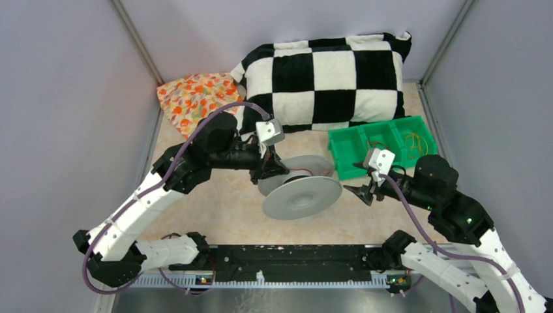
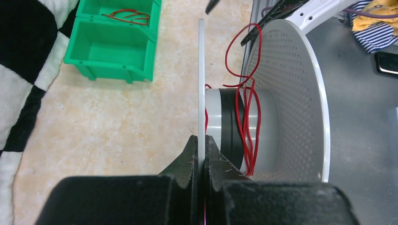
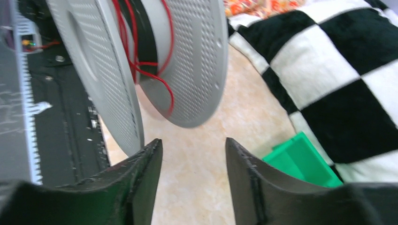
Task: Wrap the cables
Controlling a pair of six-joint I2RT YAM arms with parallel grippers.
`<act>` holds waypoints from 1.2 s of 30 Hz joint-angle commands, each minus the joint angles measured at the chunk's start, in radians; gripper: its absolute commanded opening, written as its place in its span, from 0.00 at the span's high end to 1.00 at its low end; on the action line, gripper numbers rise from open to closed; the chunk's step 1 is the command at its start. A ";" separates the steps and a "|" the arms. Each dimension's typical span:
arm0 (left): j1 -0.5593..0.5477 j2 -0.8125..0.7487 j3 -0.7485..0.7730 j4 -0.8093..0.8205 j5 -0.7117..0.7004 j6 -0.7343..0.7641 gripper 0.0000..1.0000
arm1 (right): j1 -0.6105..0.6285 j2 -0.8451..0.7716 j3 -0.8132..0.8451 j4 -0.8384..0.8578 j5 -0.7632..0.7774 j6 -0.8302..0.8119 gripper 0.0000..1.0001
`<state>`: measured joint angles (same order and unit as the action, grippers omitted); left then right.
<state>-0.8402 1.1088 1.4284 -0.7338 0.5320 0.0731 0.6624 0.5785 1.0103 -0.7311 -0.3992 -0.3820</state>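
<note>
The left end effector (image 2: 202,143) is pinched tight on the thin rim of the grey spool (image 2: 293,93), over the table (image 2: 117,131). The right end effector (image 3: 193,145) gapes empty just beside the spool's rims. The wrist views show the red cable (image 2: 247,122) looped loosely round the hub. The top view shows yellow cables (image 1: 415,139) in the green bin (image 1: 343,147).

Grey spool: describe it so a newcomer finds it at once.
In front of the checkered pillow, left of the green bins, the grey spool is clamped by the left gripper. Only it is round: two perforated discs with red cable around the hub.
</note>
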 commanded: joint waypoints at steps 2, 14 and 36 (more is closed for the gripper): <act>0.059 -0.007 0.009 0.073 0.069 -0.024 1.00 | 0.000 -0.009 0.076 -0.023 0.302 0.003 0.34; 0.424 0.101 -0.256 0.273 0.335 -0.233 1.00 | 0.000 0.059 0.046 0.081 0.695 0.222 0.01; 0.628 0.480 -0.663 1.074 0.338 -0.885 1.00 | -0.408 0.270 -0.023 0.202 0.244 0.567 0.01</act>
<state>-0.2253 1.5352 0.7834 0.1364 0.8871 -0.6739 0.2626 0.8322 0.9993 -0.5953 -0.1169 0.1188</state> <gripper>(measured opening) 0.029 0.985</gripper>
